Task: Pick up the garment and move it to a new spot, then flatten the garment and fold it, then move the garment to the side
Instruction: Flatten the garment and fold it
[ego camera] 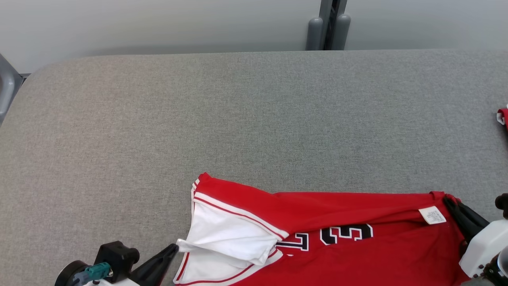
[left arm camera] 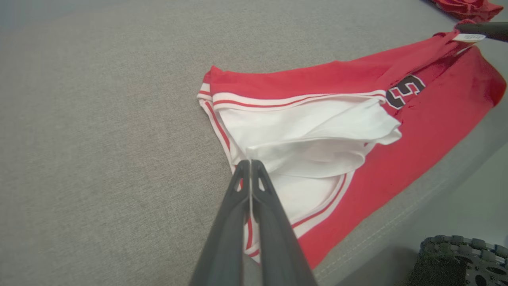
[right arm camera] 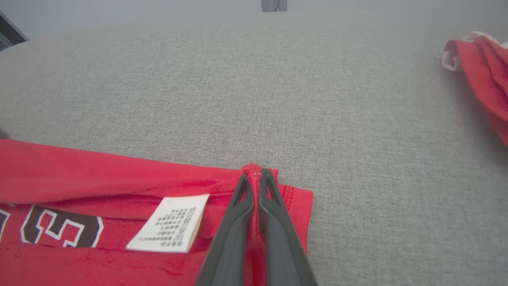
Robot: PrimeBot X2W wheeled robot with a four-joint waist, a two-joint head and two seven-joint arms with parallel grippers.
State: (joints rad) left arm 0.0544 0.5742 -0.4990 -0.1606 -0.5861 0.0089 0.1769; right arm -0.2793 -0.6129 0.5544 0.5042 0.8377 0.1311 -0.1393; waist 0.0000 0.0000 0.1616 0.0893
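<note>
**Both grippers clamp the garment [ego camera: 357, 246] at the near edge of the table [ego camera: 238, 119]**

The red garment lies spread along the table's near edge, from the middle of the head view to its right side. Its far edge is folded over in a long ridge, and black numerals [ego camera: 345, 233] show below the fold. The left gripper [left arm camera: 251, 162] is closed on the edge of the white panel [left arm camera: 317, 131] at the garment's left end, with the fingers pressed together on the cloth. The right gripper [right arm camera: 256, 172] is closed on the red corner at the right end, just beside a white label [right arm camera: 170, 224]. The cloth between the two grips lies on the table. A second red cloth [right arm camera: 482, 67] lies at the table's right edge, well apart from the garment.
</note>
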